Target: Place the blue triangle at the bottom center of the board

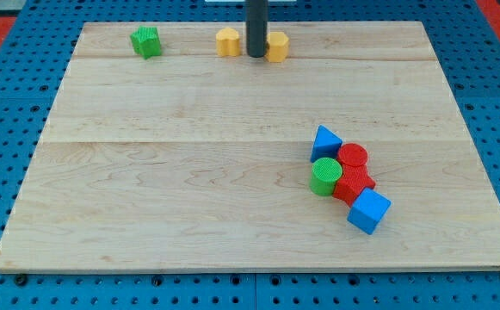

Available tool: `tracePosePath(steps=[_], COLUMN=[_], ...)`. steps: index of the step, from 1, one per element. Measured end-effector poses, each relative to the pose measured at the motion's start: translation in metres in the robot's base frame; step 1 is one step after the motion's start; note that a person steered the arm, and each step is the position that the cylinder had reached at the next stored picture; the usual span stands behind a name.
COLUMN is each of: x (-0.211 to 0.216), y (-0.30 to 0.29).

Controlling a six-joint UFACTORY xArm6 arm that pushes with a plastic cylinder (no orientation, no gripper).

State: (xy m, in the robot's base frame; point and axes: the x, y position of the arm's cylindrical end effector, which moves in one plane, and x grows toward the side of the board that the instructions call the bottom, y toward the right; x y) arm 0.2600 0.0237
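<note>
The blue triangle (324, 142) lies right of the board's middle, at the top left of a tight cluster. It touches a red cylinder (352, 158) and a green cylinder (324, 176). A second red block (354, 184) and a blue cube (368, 211) sit below them. My tip (256, 55) is at the view's top, far above and left of the blue triangle, between two yellow blocks.
A yellow block (227, 41) is just left of my tip and another yellow block (277, 46) is just right of it. A green block (146, 41) sits at the top left. The wooden board (146, 198) lies on a blue pegboard.
</note>
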Motion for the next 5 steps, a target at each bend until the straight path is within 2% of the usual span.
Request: tracePosePath(steps=[1,2,4,5], x=[0.000,0.033,0.179,0.199], y=[0.032,0.026,0.110,0.131])
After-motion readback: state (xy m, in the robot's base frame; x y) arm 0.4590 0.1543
